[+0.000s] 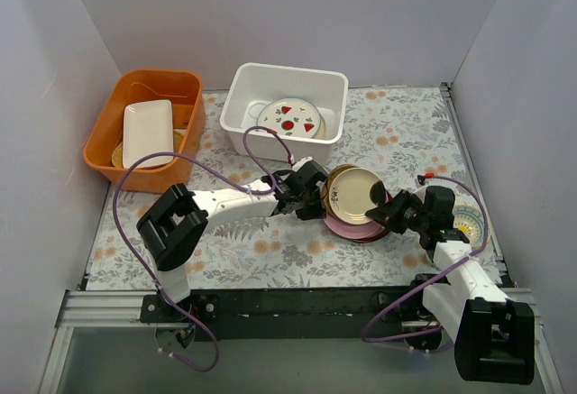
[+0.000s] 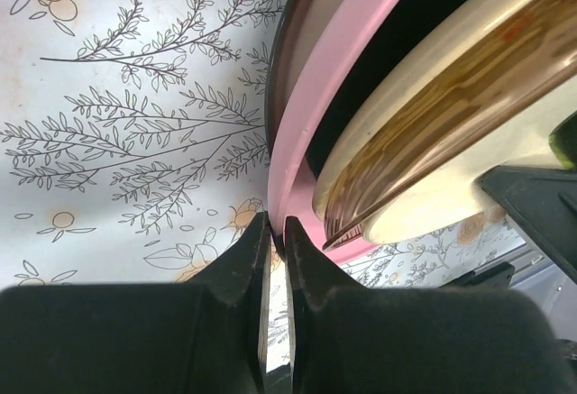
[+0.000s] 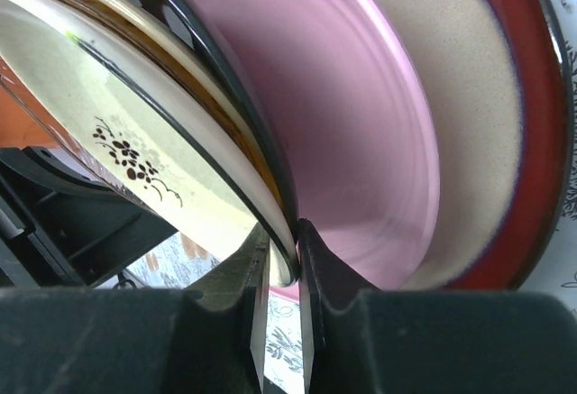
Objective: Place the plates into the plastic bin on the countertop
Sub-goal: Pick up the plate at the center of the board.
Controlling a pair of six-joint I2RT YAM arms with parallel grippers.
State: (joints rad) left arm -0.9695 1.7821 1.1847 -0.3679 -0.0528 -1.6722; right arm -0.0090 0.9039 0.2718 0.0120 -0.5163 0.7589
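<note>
Top external shows the plastic bin point(image 1: 242, 110) at the back of the counter point(image 1: 397, 132), close behind the work, with a watermelon plate point(image 1: 290, 116) already lying in it. The orange tub point(image 1: 153, 77) sits just beside the bin to the left. Nearer the arms, a tan plate point(image 1: 354, 193) is tipped up on top of a pink plate point(image 1: 339, 224) and a maroon plate point(image 1: 365, 235). The left arm stretches low across the counter toward the right, its left fingers point(image 1: 314, 203) at the pile's left rim. The right arm leans in toward the left, its right fingers point(image 1: 386, 211) at the opposite rim. The step in hand looks like separating the top plate for its trip to the bin. Left wrist shows the left fingers point(image 2: 234, 277) drawn nearly together on the edge of the pink plate point(image 2: 311, 123), seemingly pinching it, with the tan plate point(image 2: 433, 114) tilted clear above and bare counter point(image 2: 117, 114) beyond. Right wrist shows the right fingers point(image 3: 334, 277) pinching the dark-edged rim of the tan plate point(image 3: 108, 114). That plate is raised off the pink plate point(image 3: 343, 114), which nests in the maroon plate point(image 3: 532, 96). Next, I judge, the right fingers will open and let the tan plate settle back onto the pink plate, while the left steadies the rest.
</note>
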